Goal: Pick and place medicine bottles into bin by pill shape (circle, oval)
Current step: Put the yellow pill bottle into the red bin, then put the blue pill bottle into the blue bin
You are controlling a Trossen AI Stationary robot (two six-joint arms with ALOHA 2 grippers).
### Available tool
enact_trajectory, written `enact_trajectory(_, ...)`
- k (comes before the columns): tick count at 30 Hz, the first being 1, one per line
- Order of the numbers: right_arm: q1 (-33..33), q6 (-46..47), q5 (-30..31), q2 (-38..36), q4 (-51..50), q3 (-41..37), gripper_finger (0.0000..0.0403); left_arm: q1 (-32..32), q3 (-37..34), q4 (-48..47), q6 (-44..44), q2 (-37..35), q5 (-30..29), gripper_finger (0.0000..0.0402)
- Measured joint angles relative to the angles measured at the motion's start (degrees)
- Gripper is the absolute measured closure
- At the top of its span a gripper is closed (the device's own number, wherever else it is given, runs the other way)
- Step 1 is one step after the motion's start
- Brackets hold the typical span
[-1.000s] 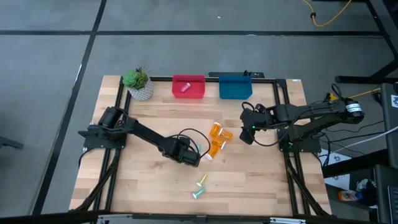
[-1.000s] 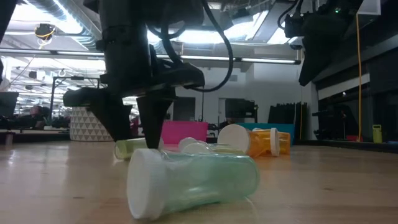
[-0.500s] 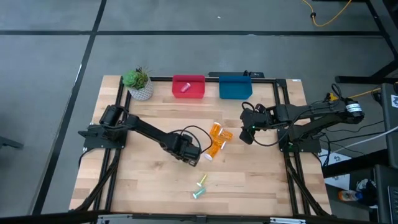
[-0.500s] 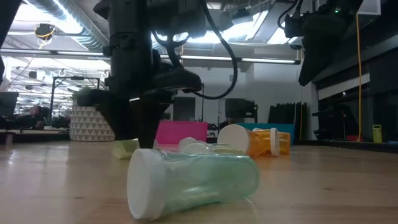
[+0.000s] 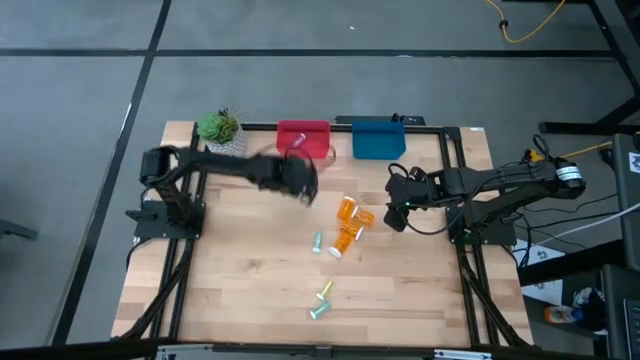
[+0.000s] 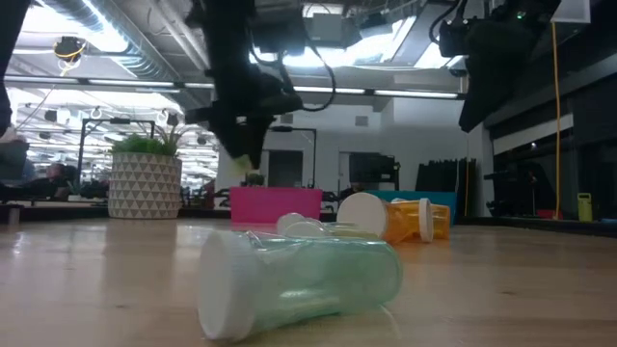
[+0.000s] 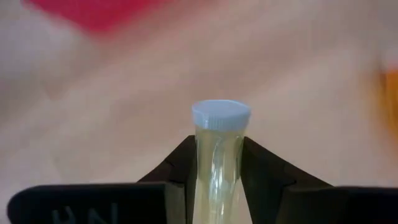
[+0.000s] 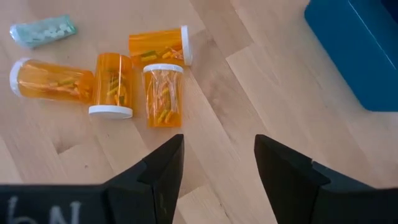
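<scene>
My left gripper (image 5: 299, 184) is in the air near the red bin (image 5: 303, 129), shut on a slim yellow-green vial (image 7: 217, 163) with a pale cap. It also shows in the low view (image 6: 248, 166). A pink vial (image 5: 297, 143) lies in the red bin. Several orange bottles (image 5: 349, 224) with white caps lie on their sides mid-table, with a teal vial (image 5: 317, 243) beside them. A yellow-green vial (image 5: 325, 291) and a teal vial (image 5: 317, 312) lie nearer the front. My right gripper (image 8: 217, 155) is open and empty, above the table to the right of the orange bottles (image 8: 112, 84). My left gripper pinches the vial's body (image 7: 217, 180) between its two fingers (image 7: 181, 163), below the cap. The vial lies along the fingers, and its capped end (image 7: 220, 116) sticks out past the fingertips. It is lifted clear of the table.
A blue bin (image 5: 378, 138) stands to the right of the red bin at the far edge. A potted plant (image 5: 222, 135) stands at the far left. Bare wood lies along the table's left and near right parts.
My left gripper has closed on the yellow-green vial beside the orange bottles, lifted it clear, and swung toward the far edge, toward the red bin. A teal vial that it covered now shows on the table.
</scene>
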Motion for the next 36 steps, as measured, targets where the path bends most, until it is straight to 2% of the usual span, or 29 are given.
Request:
enact_trajectory(2,0.0,-0.1,0.03,0.0,0.42,0.0,0.0205,5.42,0.0,3.72,5.94,-0.19,0.29,0.0313)
enact_trajectory(6,-0.02,-0.09,0.48,0.02,0.9,0.0,0.0205,15.47,0.13,13.09,16.27,1.36,4.82,0.0313)
enact_trajectory(12,-0.02,0.76,0.55,0.04,1.75,0.0,0.0205,24.03,0.09,20.75,20.42,2.26,8.22,0.0313)
enact_trajectory(22,-0.02,1.77,0.52,0.04,3.09,0.0,0.0205,26.14,0.07,22.03,27.83,2.28,15.56,0.0307)
enact_trajectory(30,0.0,4.41,0.42,0.03,4.1,0.0,0.0205,26.75,0.07,22.38,29.73,2.28,15.26,0.027)
enact_trajectory(36,0.02,4.64,0.42,0.04,4.1,0.0,0.0205,27.82,0.07,22.68,31.07,2.28,15.24,0.0256)
